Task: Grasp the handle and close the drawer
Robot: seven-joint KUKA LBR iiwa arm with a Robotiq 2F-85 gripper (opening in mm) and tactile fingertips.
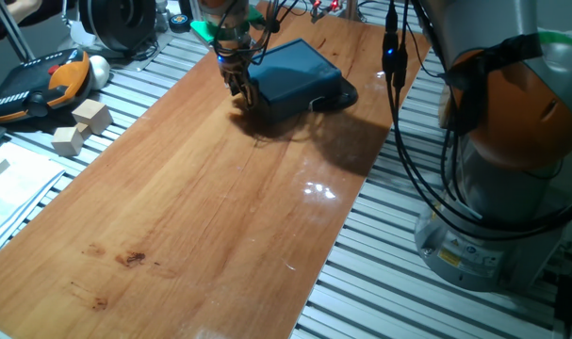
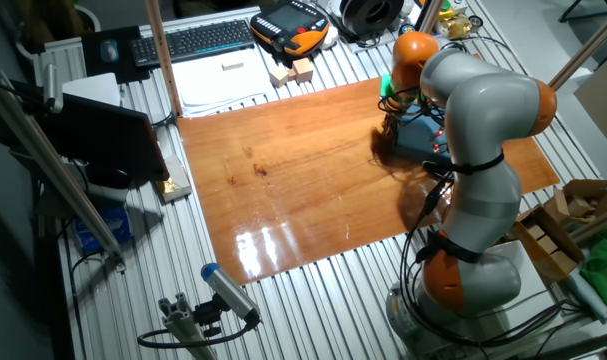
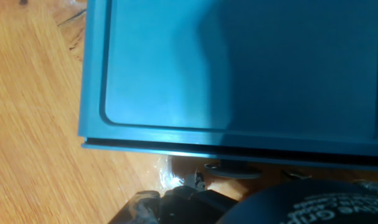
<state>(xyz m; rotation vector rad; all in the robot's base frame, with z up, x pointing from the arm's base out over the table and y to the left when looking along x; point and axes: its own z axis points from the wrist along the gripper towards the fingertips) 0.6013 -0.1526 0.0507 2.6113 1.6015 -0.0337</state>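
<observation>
The drawer (image 1: 300, 71) is sitting at the far end of the wooden bench (image 1: 201, 198), a flat dark teal box lying at an angle to the bench edges. From one fixed view its front face is turning toward the near left, and the gripper (image 1: 240, 89) is hanging straight down right against that face, its dark fingers reaching almost to the bench top. Whether the fingers are pinching anything is not showing there; they are partly open, but the gap is too dark to judge.

In the hand view the teal top (image 3: 238, 62) is filling most of the picture, with a raised rim running round it and a thin dark seam along the front edge. Just below that edge a small dark rounded piece, probably the handle (image 3: 229, 169), is peeking out above the blurred black gripper body. I cannot tell whether the gripper is gripping it or only sitting beside it.

From the other fixed view the arm (image 2: 478, 120) is bending over the far right of the bench and hiding most of the box.

Off the bench, on the slatted metal surface, two pale wooden blocks (image 1: 81, 127) are lying near an orange-and-black pendant (image 1: 36, 85).
</observation>
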